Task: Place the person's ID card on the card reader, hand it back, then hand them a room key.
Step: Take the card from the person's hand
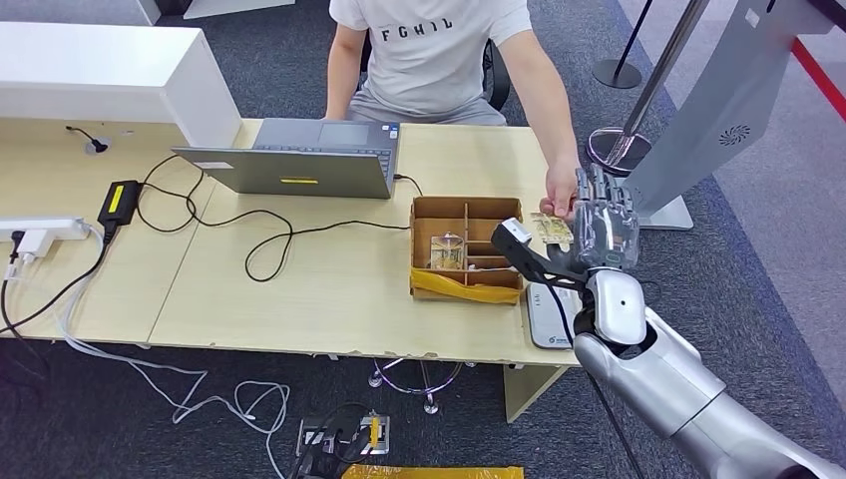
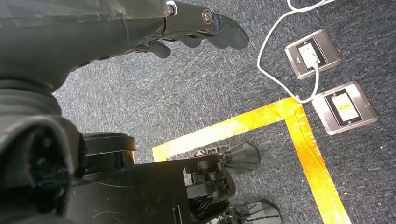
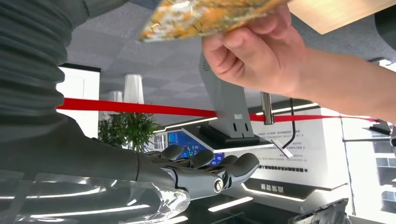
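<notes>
Meanwhile, the right hand was raised beside the desk's far corner, fingers spread and empty. Just beside it, the person's hand pinched the card. Near the floor, the left hand hung open.

Bright, even indoor light, soft shadows, ceiling-strip glare and near-lens blur in the wrist views
</notes>
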`<state>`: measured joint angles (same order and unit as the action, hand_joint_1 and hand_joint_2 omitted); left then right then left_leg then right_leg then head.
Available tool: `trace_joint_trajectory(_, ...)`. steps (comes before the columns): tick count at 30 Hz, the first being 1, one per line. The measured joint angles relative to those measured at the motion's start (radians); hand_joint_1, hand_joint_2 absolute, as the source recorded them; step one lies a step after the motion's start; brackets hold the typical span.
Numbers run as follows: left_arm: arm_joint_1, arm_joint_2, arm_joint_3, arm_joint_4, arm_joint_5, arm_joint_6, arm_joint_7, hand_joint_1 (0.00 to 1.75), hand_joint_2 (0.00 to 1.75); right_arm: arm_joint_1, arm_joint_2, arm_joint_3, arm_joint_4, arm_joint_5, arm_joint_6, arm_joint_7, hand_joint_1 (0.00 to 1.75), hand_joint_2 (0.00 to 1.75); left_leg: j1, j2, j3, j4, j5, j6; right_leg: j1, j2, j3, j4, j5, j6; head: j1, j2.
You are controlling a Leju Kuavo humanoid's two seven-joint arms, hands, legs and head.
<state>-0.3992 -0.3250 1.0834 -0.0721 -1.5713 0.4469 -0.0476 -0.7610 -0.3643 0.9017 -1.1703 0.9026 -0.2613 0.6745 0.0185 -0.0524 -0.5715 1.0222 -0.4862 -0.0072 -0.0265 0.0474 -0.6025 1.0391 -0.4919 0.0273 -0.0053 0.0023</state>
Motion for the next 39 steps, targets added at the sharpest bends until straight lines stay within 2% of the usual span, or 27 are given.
trace_joint_trajectory(6,0.0,0.0,0.0,0.0,0.0,-0.002,0.004,0.0,0.0,-0.003,0.0,-0.001,0.004,0.007,-0.004,0.009,0.03,1.75,0.0,0.0,0.0,0.0,0.0,0.0,0.0,0.0,0.0,0.0,0.0,0.0,0.0,0.0)
trace_joint_trajectory(10,0.0,0.0,0.0,0.0,0.0,-0.001,0.004,0.0,0.0,-0.003,0.0,-0.002,0.005,0.008,-0.005,0.012,1.75,1.75,0.0,0.0,0.0,0.0,0.0,0.0,0.0,0.0,0.0,0.0,0.0,0.0,0.0,0.0)
trace_joint_trajectory(32,-0.004,-0.003,-0.031,0.0,0.0,-0.02,0.016,0.0,0.0,0.009,-0.011,-0.018,0.016,-0.038,-0.004,-0.005,1.75,1.75,0.0,0.002,0.001,0.0,0.0,0.0,0.0,0.002,0.0,0.0,0.0,0.0,0.0,0.0)
trace_joint_trajectory(39,-0.004,-0.003,-0.033,0.0,0.0,-0.02,0.016,0.0,0.0,0.017,-0.026,-0.017,0.026,-0.111,-0.036,-0.021,1.75,1.75,0.0,0.002,0.001,0.0,0.0,0.0,0.0,0.002,0.0,0.0,0.0,0.0,0.0,0.0)
